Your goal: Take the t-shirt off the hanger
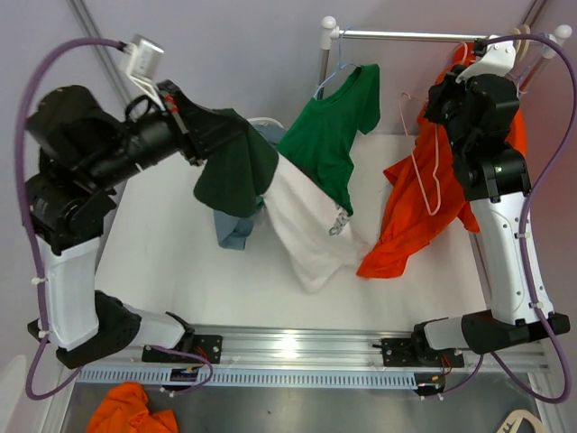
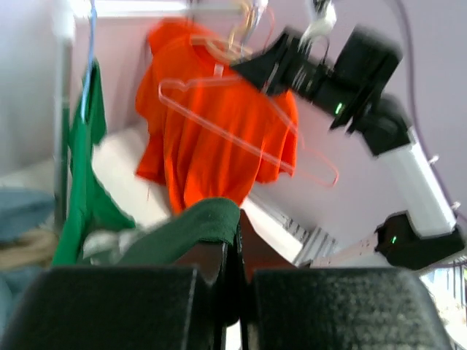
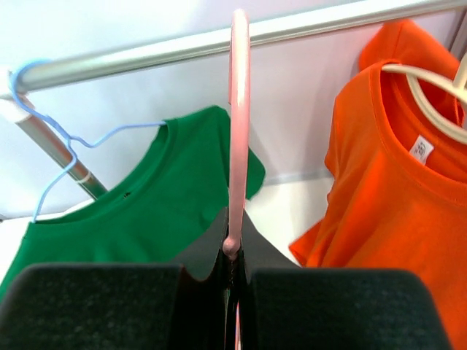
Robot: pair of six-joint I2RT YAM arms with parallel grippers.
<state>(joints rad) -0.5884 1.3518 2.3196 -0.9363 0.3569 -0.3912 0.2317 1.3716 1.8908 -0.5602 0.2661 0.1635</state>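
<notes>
Pinches a fold of the dark green sleeve of the white t-shirt [image 1: 236, 167] in the left gripper [image 2: 232, 266], jaws closed tight on the cloth, up over the far left of the table [image 1: 180, 262]. Clamps the pink hanger [image 3: 238, 109] by its thin stem in the right gripper [image 3: 232, 255], jaws narrowed right down onto it, at the far right near the rail [image 1: 406, 36]. Shows that hanger bare, a mere outline against the orange t-shirt [image 1: 410, 216] behind it and well apart from the dark green cloth. Judging by that, seems already off, with little left but the letting-go.

Handles as light, soft jersey: drapes limp from the pinch, folds on itself, gives under a pull. Neither fragile nor slippery. Best taken by a bunched fold near the shoulder or hem rather than by a single edge, to keep from sliding out. Needs no force, only room to hang free. Could drag on the blue-grey garment [image 1: 236, 230] close beneath.

As for writing: shows a dark print on the white t-shirt, too small to read. Shows a small white tag inside the orange collar in the right wrist view, its marks illegible. Nothing readable on the green t-shirt [image 1: 334, 135] or its blue hanger [image 1: 335, 77] at the rail.
</notes>
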